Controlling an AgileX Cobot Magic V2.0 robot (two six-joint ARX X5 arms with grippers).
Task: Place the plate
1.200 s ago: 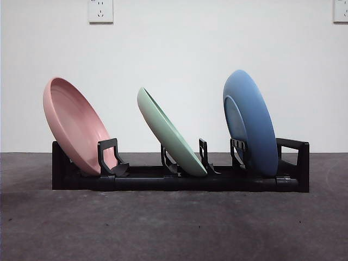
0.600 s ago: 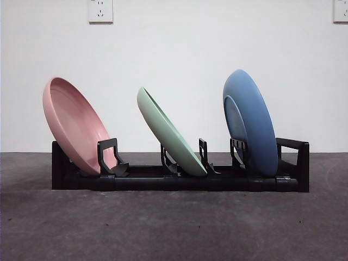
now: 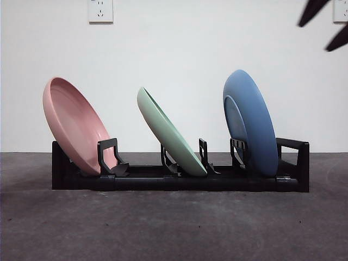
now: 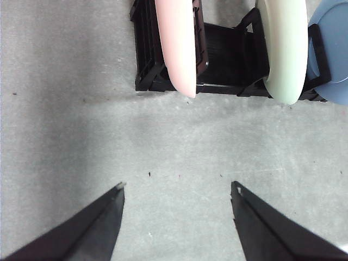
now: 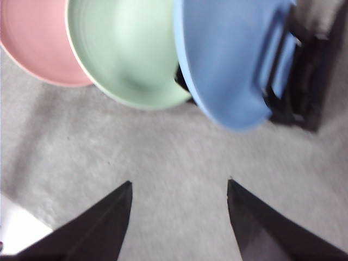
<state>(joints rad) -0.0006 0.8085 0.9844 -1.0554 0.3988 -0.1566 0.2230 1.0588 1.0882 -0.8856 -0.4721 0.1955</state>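
Front view: a black rack (image 3: 179,182) on the counter (image 3: 174,228) holds three tilted plates, the pink plate (image 3: 76,126) at 9 o'clock, the green plate (image 3: 169,133) central, the blue plate (image 3: 251,122) at 3 o'clock; two dark fingertips show at 1 o'clock. Left wrist view: left gripper (image 4: 176,190), fingers wide and empty, above bare counter. Right wrist view: right gripper (image 5: 179,187), fingers wide and empty, nearest the blue plate. Any grasp should probably take a rim squarely.

No readable text in any view.
The plates, the rack, the wall and the counter carry no letters, numbers, labels or brand marks.
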